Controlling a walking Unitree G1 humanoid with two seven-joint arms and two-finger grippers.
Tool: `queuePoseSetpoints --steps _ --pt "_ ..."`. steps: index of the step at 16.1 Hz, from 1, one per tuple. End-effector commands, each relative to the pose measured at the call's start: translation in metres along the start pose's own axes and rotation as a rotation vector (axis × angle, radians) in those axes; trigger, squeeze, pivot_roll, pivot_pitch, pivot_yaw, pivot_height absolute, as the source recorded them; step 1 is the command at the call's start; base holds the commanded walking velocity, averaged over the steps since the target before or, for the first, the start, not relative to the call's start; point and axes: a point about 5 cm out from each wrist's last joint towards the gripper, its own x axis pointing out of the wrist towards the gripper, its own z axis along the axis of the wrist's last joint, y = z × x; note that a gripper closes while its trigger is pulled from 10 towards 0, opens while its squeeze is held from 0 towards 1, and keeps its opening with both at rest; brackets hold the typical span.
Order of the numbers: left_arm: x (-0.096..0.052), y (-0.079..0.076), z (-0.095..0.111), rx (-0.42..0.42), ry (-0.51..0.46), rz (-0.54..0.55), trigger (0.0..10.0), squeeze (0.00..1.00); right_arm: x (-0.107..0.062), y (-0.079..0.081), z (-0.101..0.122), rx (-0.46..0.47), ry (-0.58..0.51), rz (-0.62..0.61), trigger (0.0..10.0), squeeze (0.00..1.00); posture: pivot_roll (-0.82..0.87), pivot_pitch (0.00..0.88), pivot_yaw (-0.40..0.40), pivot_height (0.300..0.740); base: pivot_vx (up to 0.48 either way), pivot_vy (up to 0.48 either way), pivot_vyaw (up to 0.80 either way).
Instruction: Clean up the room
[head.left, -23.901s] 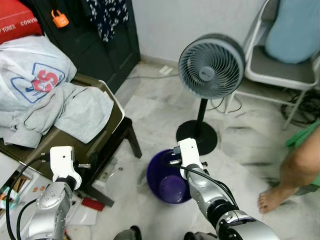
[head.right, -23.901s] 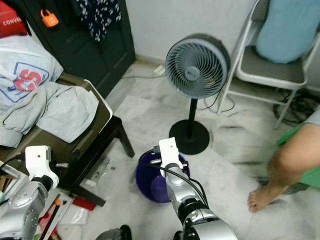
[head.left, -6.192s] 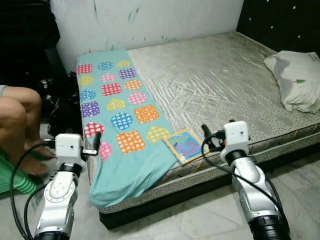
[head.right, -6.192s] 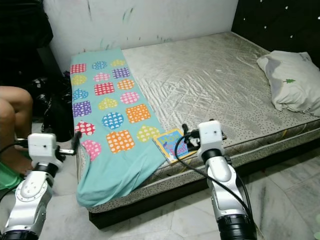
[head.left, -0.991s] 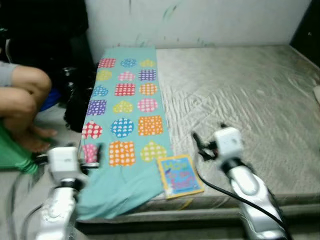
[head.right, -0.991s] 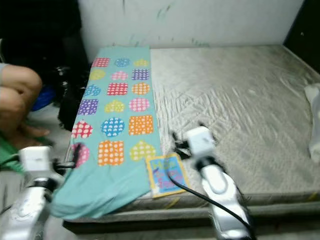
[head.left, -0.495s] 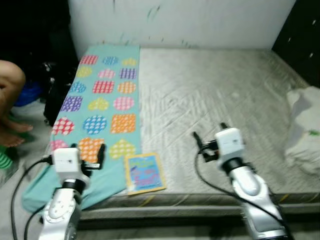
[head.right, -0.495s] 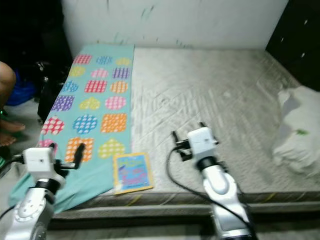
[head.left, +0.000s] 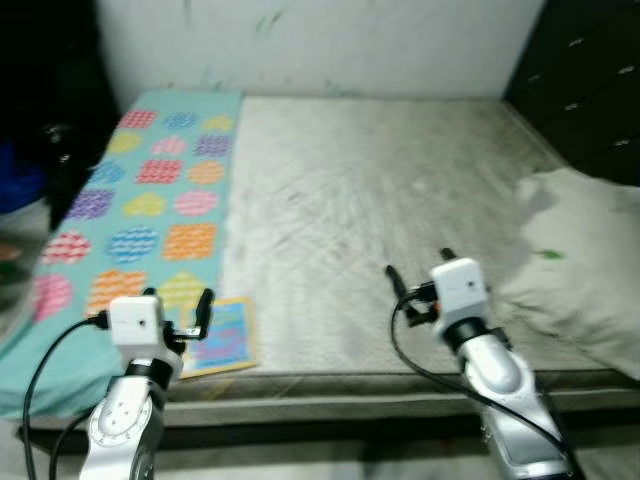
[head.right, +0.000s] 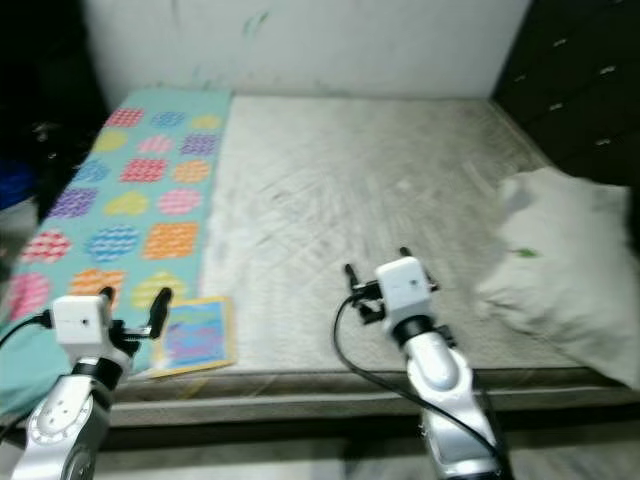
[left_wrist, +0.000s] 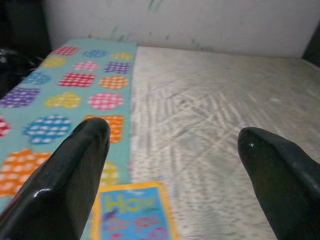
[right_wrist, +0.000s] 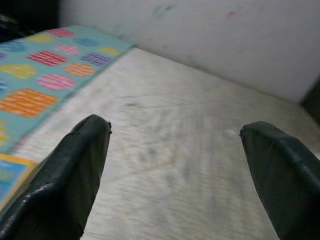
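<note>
A grey quilted mattress lies before me. A teal blanket with coloured patches covers its left strip. A thin children's book rests flat at the mattress's front edge, next to the blanket, and appears in the left wrist view as the book low between the fingers. A white pillow sits at the right side. My left gripper hovers open just in front of the book. My right gripper is open over the bare front middle of the mattress, holding nothing.
A white wall runs behind the bed. A dark studded headboard stands at the right. Dark bags or clutter fill the shadowed corner at the left. The picture is somewhat blurred.
The whole picture has shifted left, so the camera has turned right. A person's leg has left the frame and the pillow has come further in. Both grippers stay open.
</note>
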Motion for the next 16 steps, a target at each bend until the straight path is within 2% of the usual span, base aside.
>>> queuePoseSetpoints --steps 1,5,13,16 --pt "-0.0007 0.0067 0.0024 0.024 -0.003 0.022 10.0 0.0 0.0025 0.0048 0.0037 0.014 -0.014 0.017 10.0 0.0 -0.1 0.066 -0.023 0.74 0.0 -0.394 0.0" --pt "-0.0011 0.0069 0.0022 0.024 0.001 0.023 10.0 0.0 0.0021 0.0048 0.0035 0.016 -0.013 0.017 10.0 0.0 -0.1 0.068 -0.024 0.74 0.0 -0.417 0.0" --pt "-0.0014 0.0018 0.0063 0.009 -0.041 -0.03 10.0 0.0 0.0027 0.0043 0.0032 0.011 -0.013 0.016 10.0 0.0 -0.1 0.068 -0.028 0.74 0.0 0.0 0.0" --pt "-0.0014 0.0014 0.0068 0.008 -0.046 -0.04 10.0 0.0 0.0034 0.0049 0.0031 0.013 -0.013 0.019 10.0 0.0 -0.1 0.066 -0.028 0.74 0.264 0.0 0.0"
